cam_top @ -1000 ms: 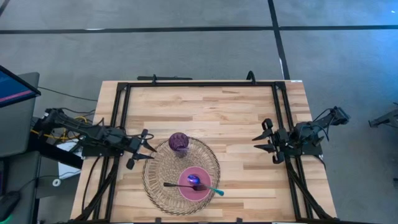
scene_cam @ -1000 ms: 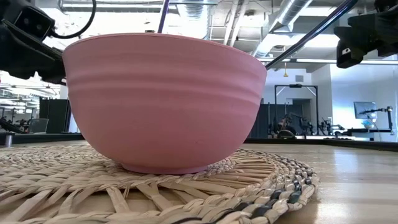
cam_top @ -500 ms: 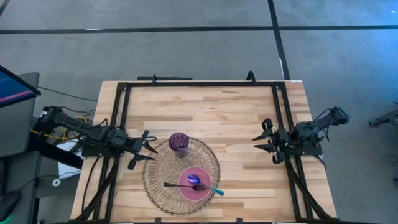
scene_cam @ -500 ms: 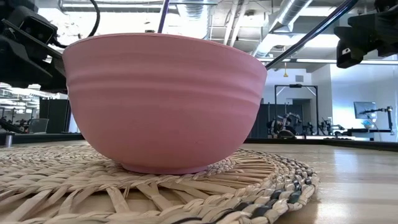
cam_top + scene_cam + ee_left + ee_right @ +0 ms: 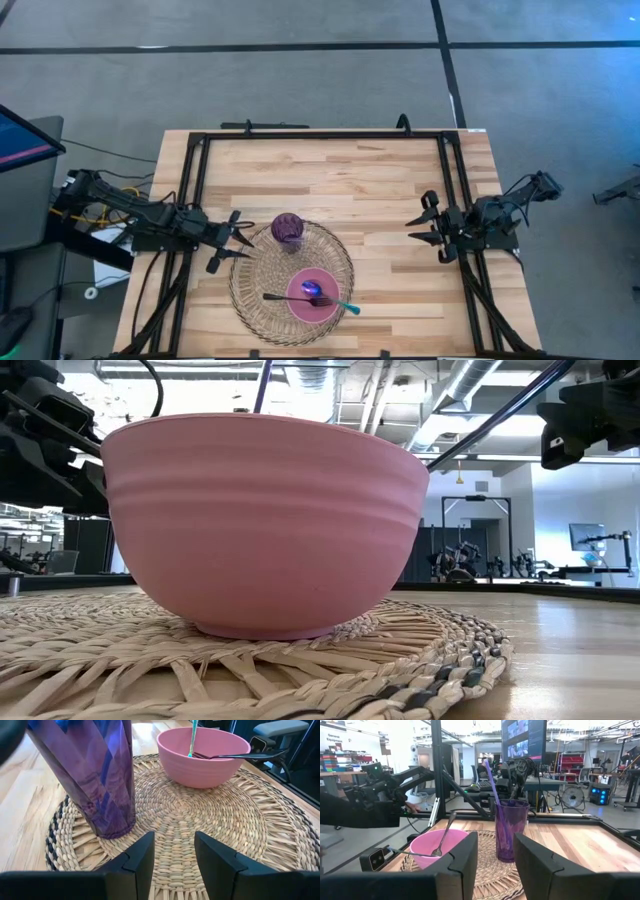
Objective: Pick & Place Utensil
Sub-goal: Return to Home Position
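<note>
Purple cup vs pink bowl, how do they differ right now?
The purple cup is tall, narrow and see-through; the pink bowl is low, wide and opaque. The cup holds a straw; the bowl holds a spoon and a fork. Both stand upright on the woven mat.

A wooden table (image 5: 330, 170) with a black frame (image 5: 320, 135) round it — a screen (image 5: 22, 138) sits off its left side.
</note>
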